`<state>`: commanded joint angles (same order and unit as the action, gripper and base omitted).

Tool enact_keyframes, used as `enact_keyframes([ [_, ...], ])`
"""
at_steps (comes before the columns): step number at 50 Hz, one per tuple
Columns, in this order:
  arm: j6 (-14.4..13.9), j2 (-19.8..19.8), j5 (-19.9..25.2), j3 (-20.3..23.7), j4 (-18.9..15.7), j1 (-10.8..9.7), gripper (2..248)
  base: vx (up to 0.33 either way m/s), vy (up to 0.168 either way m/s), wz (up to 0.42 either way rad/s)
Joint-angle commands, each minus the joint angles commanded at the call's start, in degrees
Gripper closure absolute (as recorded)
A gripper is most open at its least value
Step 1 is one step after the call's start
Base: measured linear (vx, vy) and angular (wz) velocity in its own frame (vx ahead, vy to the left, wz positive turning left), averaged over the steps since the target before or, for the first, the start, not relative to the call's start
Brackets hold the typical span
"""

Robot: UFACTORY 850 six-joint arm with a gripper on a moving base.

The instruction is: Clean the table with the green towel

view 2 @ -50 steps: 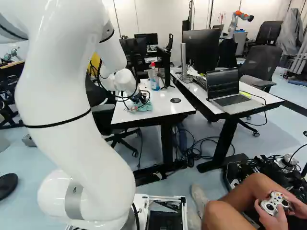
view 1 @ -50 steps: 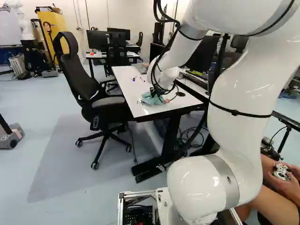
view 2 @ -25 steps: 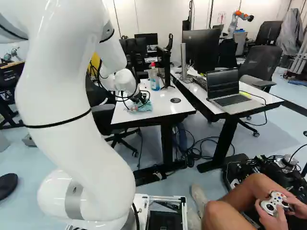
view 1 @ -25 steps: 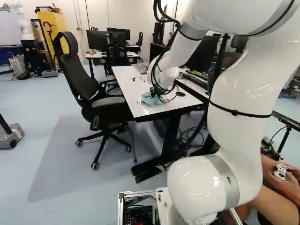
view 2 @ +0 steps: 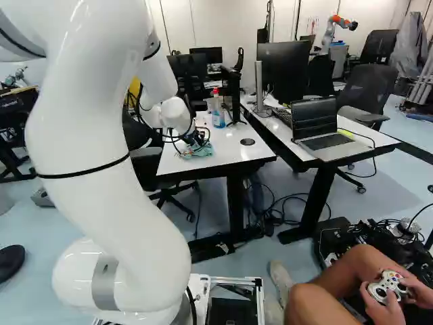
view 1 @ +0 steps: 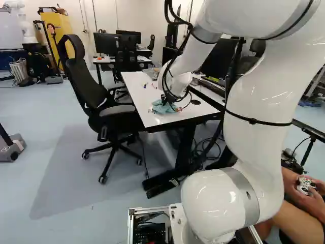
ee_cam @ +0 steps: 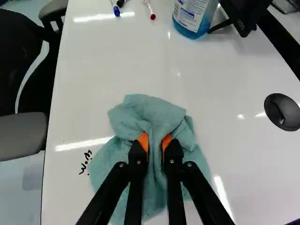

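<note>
My gripper (view 1: 166,100) reaches down onto the near part of the white table (view 1: 147,113). Bunched under it in the left base view lies the green towel (view 1: 160,108). In the wrist view the gripper (ee_cam: 155,142) is shut on a raised fold of the towel (ee_cam: 150,108), an orange pad on each side of the fold. The rest of the cloth spreads flat on the tabletop around the fingers. Black marker writing (ee_cam: 85,162) shows on the table just beside the towel's edge; whatever lies beneath the cloth is hidden.
Ahead on the table are a spray bottle (view 2: 218,116), markers (ee_cam: 116,10) and a black stand (ee_cam: 241,16). A round black cap (view 2: 247,141) sits in the tabletop. An office chair (view 1: 96,96) stands alongside. A laptop (view 2: 325,128) rests on the adjoining table.
The arm has shifted slightly to the left in the left base view, and the gripped towel has moved a little with it across the table. The base has stayed still.
</note>
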<state>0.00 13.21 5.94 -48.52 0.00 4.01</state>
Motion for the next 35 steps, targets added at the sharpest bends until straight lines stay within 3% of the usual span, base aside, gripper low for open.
enact_keyframes([
  [35, 0.0, 2.0, 0.0, -2.4, 0.0, 6.1, 199, 0.0, 0.0, 0.0],
])
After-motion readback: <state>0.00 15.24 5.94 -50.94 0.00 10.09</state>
